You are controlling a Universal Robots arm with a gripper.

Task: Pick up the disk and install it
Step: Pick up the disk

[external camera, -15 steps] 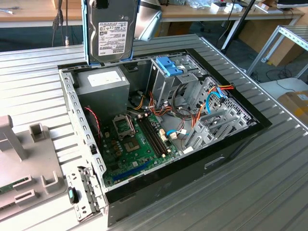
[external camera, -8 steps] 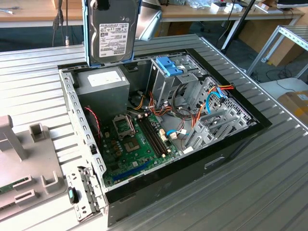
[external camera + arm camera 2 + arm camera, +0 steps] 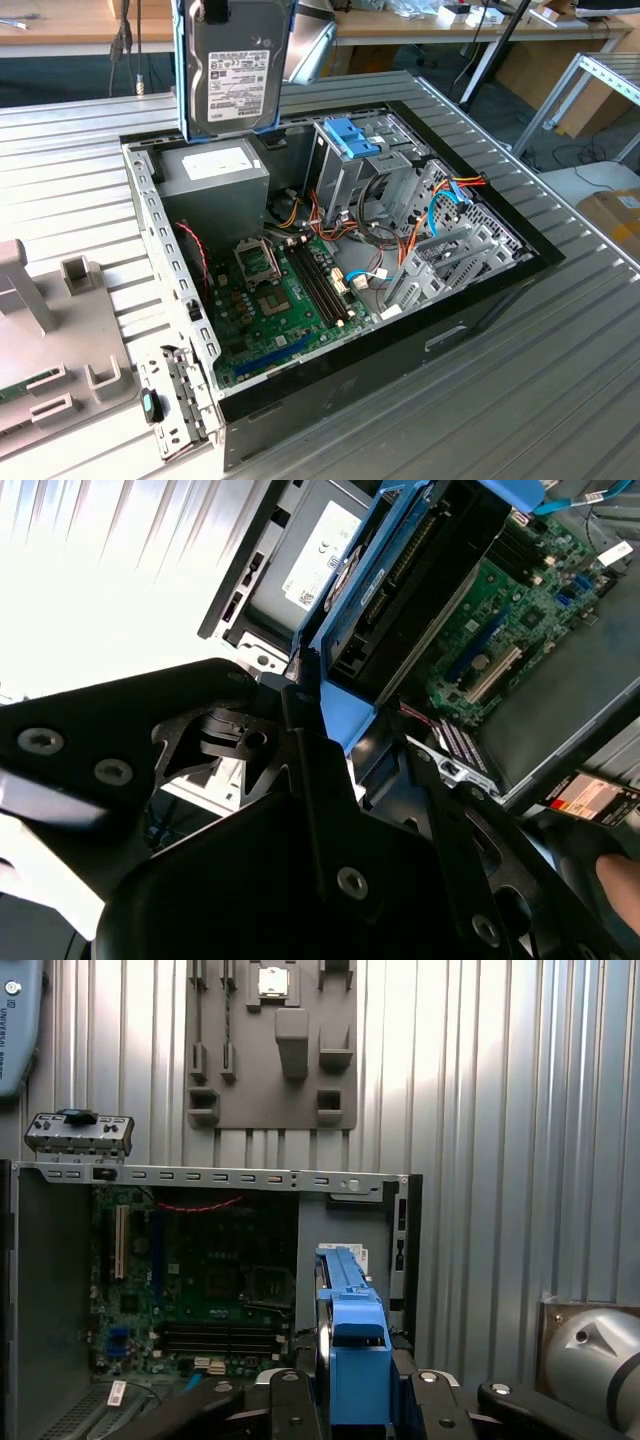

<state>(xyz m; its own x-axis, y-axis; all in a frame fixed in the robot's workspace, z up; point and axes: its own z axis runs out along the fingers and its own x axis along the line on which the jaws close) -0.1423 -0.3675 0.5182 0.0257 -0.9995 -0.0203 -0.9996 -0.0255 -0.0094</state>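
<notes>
Gripper (image 3: 355, 1400) is clamped on the disk (image 3: 236, 70), fingers (image 3: 288, 1400) pinching the blue frame on both sides; the first wrist view shows the frame edge-on between them. Disk hangs upright, label facing the exterior camera, clear above the open computer case (image 3: 150, 215), roughly over the power supply (image 3: 215, 172) in the far corner. It touches nothing in the case.

Step, as I read it: pickup done, carry phase, install not started. The drive cage (image 3: 352, 165) with its blue latch (image 3: 352, 137) sits toward the exterior view's right of the disk, near but apart.

Next move calls for lining the frame up with the cage slot and keeping the disk upright, and for staying clear of the loose orange and blue cables (image 3: 400, 235) beside the cage.

Hard to make out:
- Top of the disk and the whole gripper are cut off by the top edge of the exterior view.
- Cage slot opening isn't visible, so I can't tell entry direction.
- In the second wrist view, dark gripper hardware blocks most of the scene; the disk (image 3: 400, 610) shows from underneath, over the motherboard (image 3: 510, 630).
- A grey fixture plate (image 3: 270, 1045) lies on the table (image 3: 560, 370) outside the case; its role is unclear.
</notes>
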